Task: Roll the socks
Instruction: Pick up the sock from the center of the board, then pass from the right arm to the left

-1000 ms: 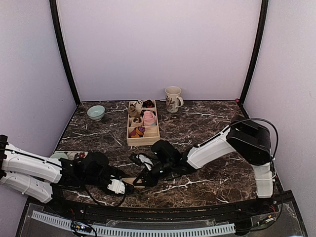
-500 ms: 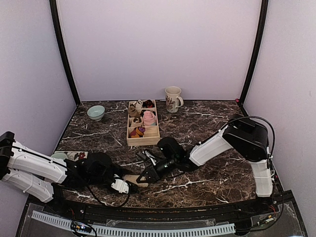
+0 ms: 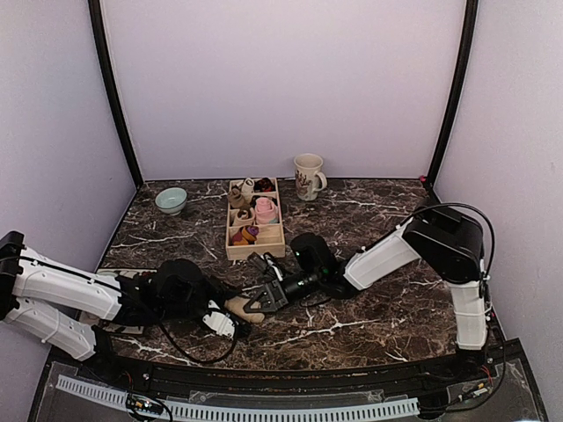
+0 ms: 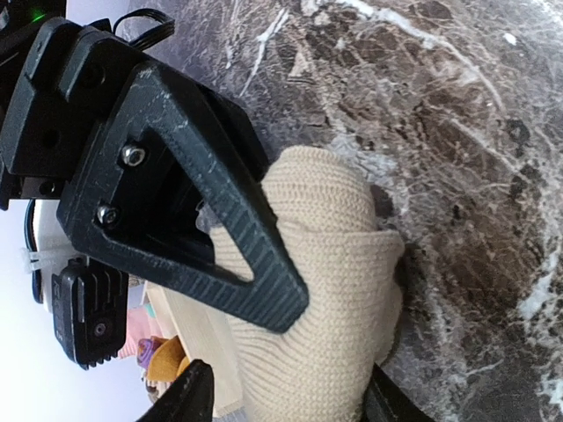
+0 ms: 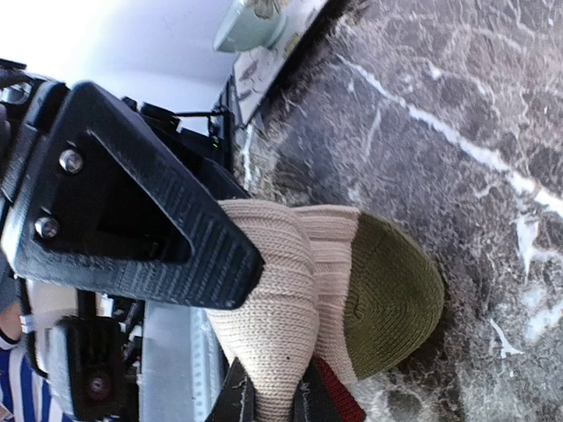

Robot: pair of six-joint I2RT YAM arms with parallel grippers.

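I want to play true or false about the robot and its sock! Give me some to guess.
1. The left tool and the right tool both grip the beige sock. True.
2. The mug stands inside the wooden tray. False: it stands on the marble table, behind the tray and to its right.
3. The sock's toe is olive green. True.
4. The pale green bowl sits at the far right of the table. False: it sits at the far left, near the back wall.
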